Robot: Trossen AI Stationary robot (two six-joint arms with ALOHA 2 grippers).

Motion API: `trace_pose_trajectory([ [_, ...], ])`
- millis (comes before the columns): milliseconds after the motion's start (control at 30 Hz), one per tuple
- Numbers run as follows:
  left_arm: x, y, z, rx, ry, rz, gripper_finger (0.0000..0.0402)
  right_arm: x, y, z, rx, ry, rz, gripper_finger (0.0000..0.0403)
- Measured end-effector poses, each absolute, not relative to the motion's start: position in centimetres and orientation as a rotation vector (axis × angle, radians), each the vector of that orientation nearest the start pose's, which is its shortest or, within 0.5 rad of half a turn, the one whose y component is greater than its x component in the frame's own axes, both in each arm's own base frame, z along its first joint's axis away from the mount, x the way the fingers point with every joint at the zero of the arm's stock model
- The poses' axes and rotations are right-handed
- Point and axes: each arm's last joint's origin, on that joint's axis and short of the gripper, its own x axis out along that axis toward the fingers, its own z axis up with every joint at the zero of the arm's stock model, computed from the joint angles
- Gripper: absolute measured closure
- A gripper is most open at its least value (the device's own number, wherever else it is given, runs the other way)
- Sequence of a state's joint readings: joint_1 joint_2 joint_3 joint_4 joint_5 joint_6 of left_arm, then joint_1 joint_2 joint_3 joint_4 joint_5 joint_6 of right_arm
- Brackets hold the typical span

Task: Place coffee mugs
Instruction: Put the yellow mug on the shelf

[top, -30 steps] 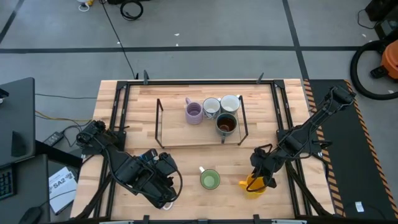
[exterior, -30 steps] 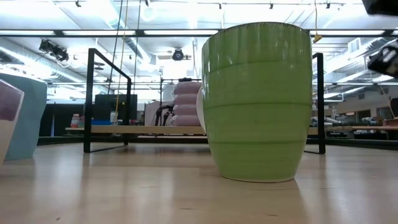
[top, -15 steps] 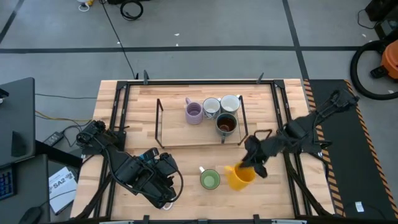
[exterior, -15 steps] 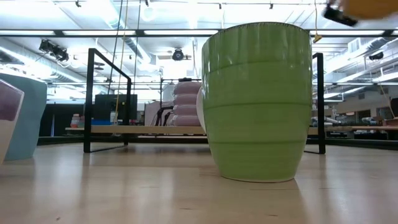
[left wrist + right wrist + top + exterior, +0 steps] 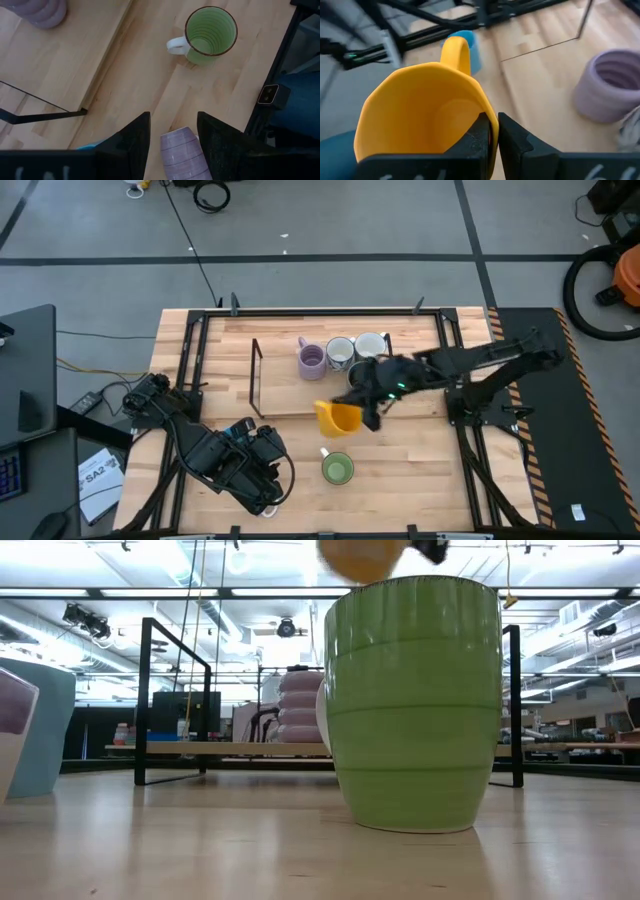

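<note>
High view: right gripper is mid-carry with the orange mug, hanging over the front edge of the raised wooden rack. On the rack already, at the back: a lilac mug, a white patterned mug, a white-looking one and a dark glazed mug. Green mug stands on the tabletop in front of the rack, not yet placed. Left gripper waits raised at the front-left corner. Step, as I read it: transfer of the orange mug to the rack. Next move calls for lining it up over a free spot left of or in front of the cluster, levelling it, lowering, then releasing.

Low view: green mug fills the frame, upright on pale wood. Orange mug is a blur at the top edge, airborne. Rack's black frame and the lilac mug behind; a pale teal mug at left. Beyond: open workshop, strip lights.

Left wrist view: left fingers part open, gripping nothing; a second lilac mug lies between them, contact not clear.

Right wrist view: right fingers clamped tight on the orange mug's rim, mug tilted. Bright blue mug beyond it.
</note>
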State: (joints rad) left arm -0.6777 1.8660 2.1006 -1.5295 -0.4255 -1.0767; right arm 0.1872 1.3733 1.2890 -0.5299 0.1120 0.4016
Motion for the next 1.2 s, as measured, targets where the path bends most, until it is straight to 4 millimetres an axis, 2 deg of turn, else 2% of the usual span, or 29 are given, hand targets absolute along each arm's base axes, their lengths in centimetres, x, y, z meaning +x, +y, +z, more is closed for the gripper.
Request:
trace_pose_trajectory([
  [233, 27.8, -20.8, 38.1, -0.284, 1.04, 0.375, 0.0233, 34.5, 2.2, 33.2, 0.261, 0.661, -0.149, 0.0373],
  [433, 27.8, -20.8, 38.1, -0.284, 1.041, 0.375, 0.0233, 37.4, 0.5, 30.2, 0.247, 0.745, -0.197, 0.0372],
  [733, 27.8, -20.8, 38.1, -0.286, 1.04, 0.376, 0.0233, 39.4, -1.2, 26.5, 0.256, 0.837, -0.251, 0.0371],
  [1200, 27.8, -20.9, 38.1, -0.292, 1.035, 0.372, 0.0233, 40.0, -2.9, 24.7, 0.272, 0.877, -0.296, 0.037],
])
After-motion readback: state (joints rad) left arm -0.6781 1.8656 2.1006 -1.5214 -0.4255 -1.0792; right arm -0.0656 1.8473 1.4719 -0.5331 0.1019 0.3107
